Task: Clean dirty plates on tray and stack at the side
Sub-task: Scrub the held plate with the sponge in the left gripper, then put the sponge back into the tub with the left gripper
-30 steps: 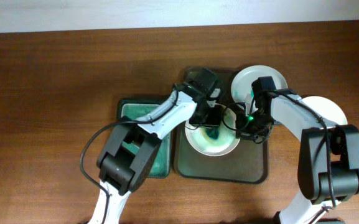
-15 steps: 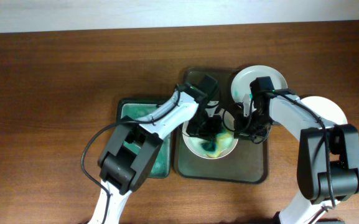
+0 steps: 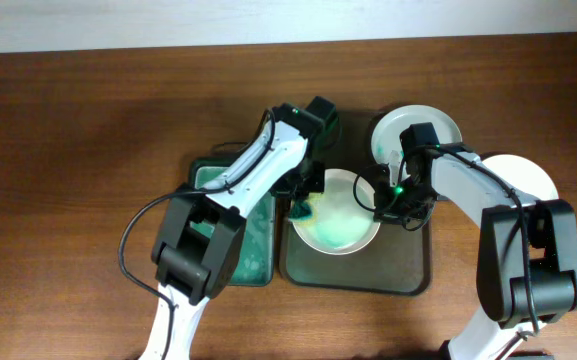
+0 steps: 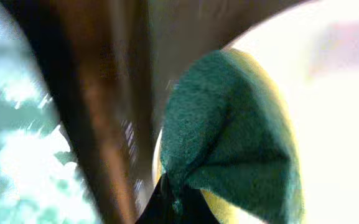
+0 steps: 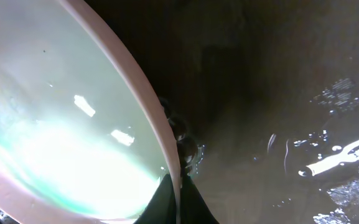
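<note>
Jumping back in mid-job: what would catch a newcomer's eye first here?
The round white plate smeared teal-green, in the middle of the dark grey-green rectangular tray. The left gripper holds a green-and-yellow sponge at its left edge, while the right gripper pinches its right rim between its jaws.

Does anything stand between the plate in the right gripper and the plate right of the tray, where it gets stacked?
No loose thing shows between the round white plate on the dark grey-green tray and the white side plate at the right. Only the right arm itself crosses there; a third white plate lies farther back.
</note>
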